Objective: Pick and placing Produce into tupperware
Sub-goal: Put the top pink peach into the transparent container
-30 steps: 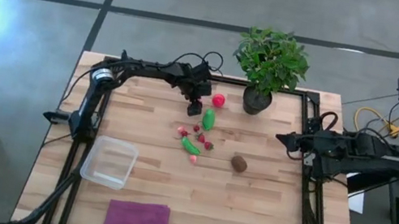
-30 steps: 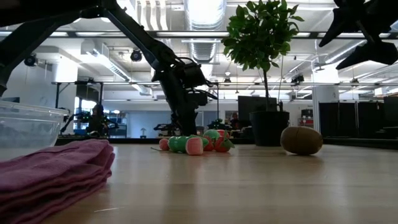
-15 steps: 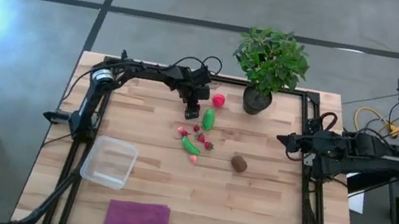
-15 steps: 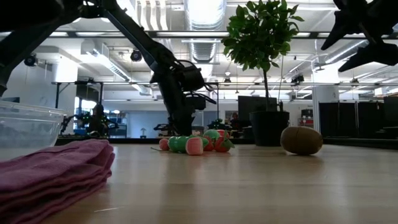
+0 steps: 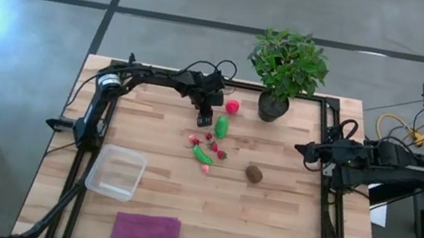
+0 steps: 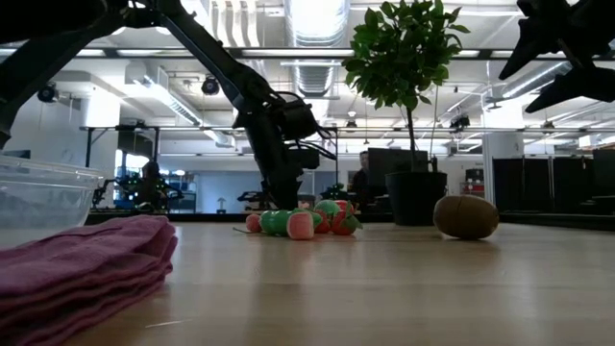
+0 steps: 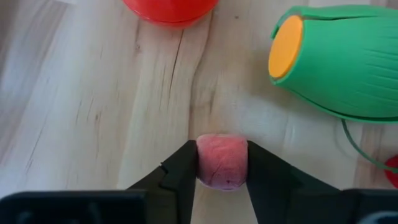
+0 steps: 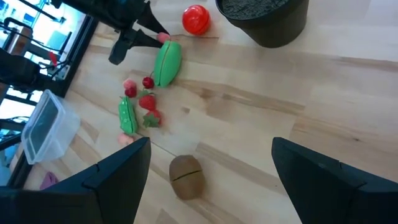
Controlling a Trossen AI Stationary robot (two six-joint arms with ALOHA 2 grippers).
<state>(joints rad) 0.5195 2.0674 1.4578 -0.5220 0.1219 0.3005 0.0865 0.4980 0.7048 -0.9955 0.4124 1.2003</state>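
left end effector [image 7: 222, 163] clamping pink produce piece [image 7: 221, 160], no legible writing

Two black jointed arms with looping black cables and wedge-shaped fingers [image 7: 180, 174]

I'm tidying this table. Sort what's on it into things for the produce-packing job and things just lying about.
For the job: small pink piece in the left gripper; red ball; green pod; strawberries and pea pod cluster; kiwi; clear tupperware.

Lying about: potted plant; purple cloth.
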